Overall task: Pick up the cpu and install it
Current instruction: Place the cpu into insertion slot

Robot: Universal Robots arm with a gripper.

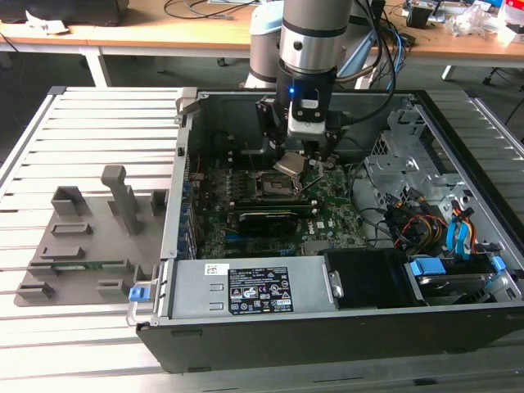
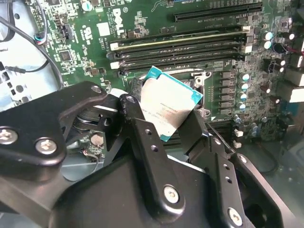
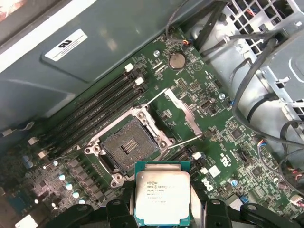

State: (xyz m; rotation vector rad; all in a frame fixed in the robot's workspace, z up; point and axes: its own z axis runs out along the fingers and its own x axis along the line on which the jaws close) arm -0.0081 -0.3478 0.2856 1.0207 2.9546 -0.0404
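My gripper (image 1: pixel 293 162) hangs inside the open computer case, shut on the cpu (image 1: pixel 290 164), a small square chip with a silvery top and green rim. Both wrist views show the cpu (image 3: pixel 162 198) (image 2: pixel 170 106) pinched between the black fingers (image 2: pixel 142 137). It is held tilted, a little above the green motherboard (image 3: pixel 213 128). The black socket (image 3: pixel 127 148) with its metal frame lies open just below and beside the chip; in the exterior view the socket (image 1: pixel 271 187) sits slightly toward that view's left of the gripper.
Several memory slots (image 3: pixel 95 111) run beside the socket. Loose cables (image 1: pixel 409 221) and a metal drive cage (image 1: pixel 409 155) fill the case on the exterior view's right. A grey fixture (image 1: pixel 90 237) stands on the slatted table outside the case. The power supply (image 1: pixel 246 286) lines the near side.
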